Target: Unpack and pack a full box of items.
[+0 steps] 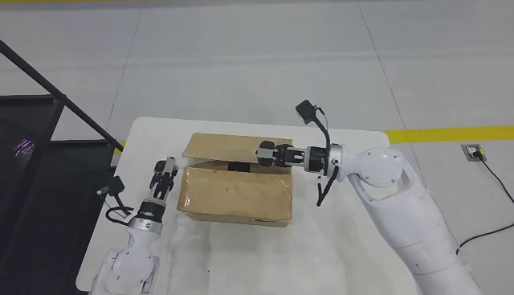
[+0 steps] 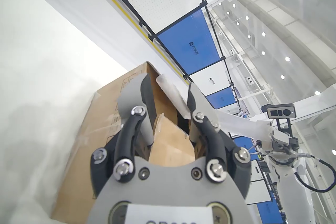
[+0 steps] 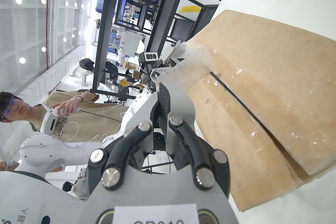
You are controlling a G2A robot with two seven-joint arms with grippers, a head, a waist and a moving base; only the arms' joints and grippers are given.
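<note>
Right pincer (image 3: 162, 87) had its fingers pressed together, dark ribbed pad against grey finger. Crumpled clear tape (image 3: 194, 57) sat right at the tips; could not tell whether it was pinched between them. In the top view the right pincer (image 1: 263, 152) was above the cardboard box (image 1: 233, 198), over the dark slit between the top flaps, with the arm coming in from the right side of the worktop (image 1: 321, 247). From the wrist, the box (image 3: 262, 78) top showed two brown flaps, shiny with tape, and a narrow seam (image 3: 249, 109) running between them.

Left pincer (image 2: 168, 83) was partly open and gripped nothing. Its two fingers (image 2: 145, 104) stood on either side of a raised cardboard flap edge and a strip of clear tape (image 2: 173, 96) sticking up from the box (image 2: 86, 135). Whether either pad touched the cardboard was unclear. Seen from above, the left pincer (image 1: 165, 170) was just beside the left end of the box, at the top corner, with the arm rising from the near left of the worktop.

The box lay about mid-worktop, long side across, near flap lying flat. The far flap (image 1: 225, 145) was lifted and tilted back. Contents were not visible through the slit. The worktop was white with rounded corners.
</note>
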